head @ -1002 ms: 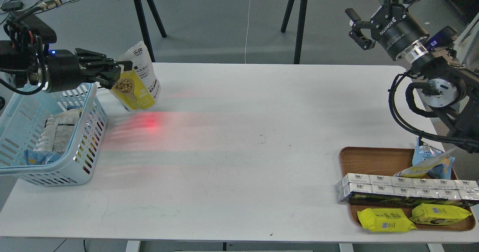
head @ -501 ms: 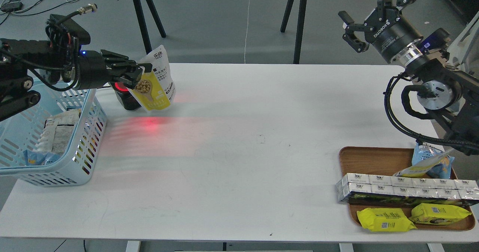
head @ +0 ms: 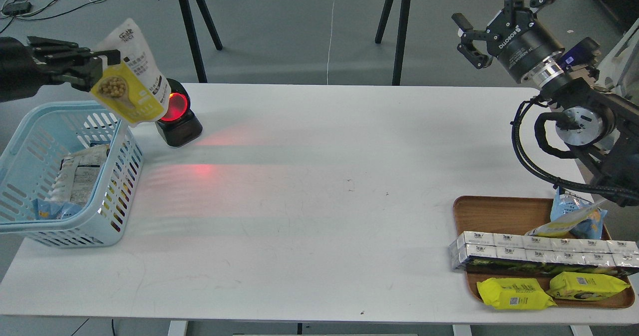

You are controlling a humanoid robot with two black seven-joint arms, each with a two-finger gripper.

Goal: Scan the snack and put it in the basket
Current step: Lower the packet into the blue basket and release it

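Observation:
My left gripper is shut on the snack, a white and yellow pouch with a picture of round beans. It holds the pouch tilted in the air above the far right rim of the light blue basket. The basket stands at the table's left edge and holds a few packets. My right gripper is open and empty, raised high above the table's far right corner.
A black scanner with a glowing red window stands on the table right of the basket and casts red light on the tabletop. A brown wooden tray at the front right holds yellow packets, a blue-and-yellow bag and a row of cartons.
My left gripper has lifted the pouch up and to the left, away from the scanner, which the pouch still partly hides. The right arm has barely moved.

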